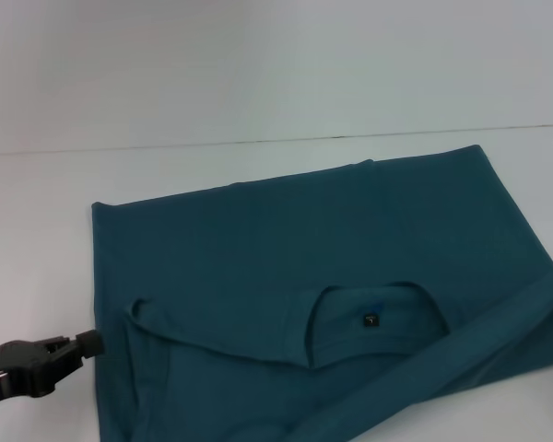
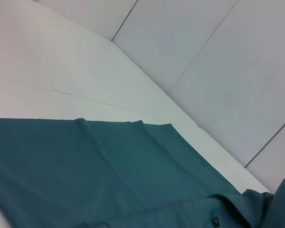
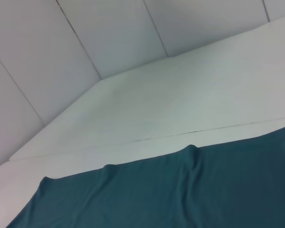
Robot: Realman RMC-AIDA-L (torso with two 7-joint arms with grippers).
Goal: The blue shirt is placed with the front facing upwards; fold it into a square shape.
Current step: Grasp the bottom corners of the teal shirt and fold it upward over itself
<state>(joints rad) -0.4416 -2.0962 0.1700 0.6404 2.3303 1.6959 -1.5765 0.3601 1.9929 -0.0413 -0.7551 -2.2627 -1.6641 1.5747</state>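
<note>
The blue shirt [image 1: 286, 239] lies spread over the white table, its back side up where the sides are folded in. Its round neckline with a small dark label [image 1: 370, 319] faces the near edge. A long folded band of cloth [image 1: 479, 345] runs diagonally across the near right part. My left gripper [image 1: 85, 344], black, sits low at the near left with its tip right at the shirt's left edge. The left wrist view shows the shirt [image 2: 95, 171] and label [image 2: 215, 220]. In the right wrist view only the shirt's far hem [image 3: 180, 190] shows. My right gripper is out of view.
A white table [image 1: 258, 92] extends beyond the shirt to the far side and left [image 1: 28, 239], with a thin seam line [image 1: 258, 141] across it. Panelled light walls [image 2: 218, 71] stand behind the table in the wrist views.
</note>
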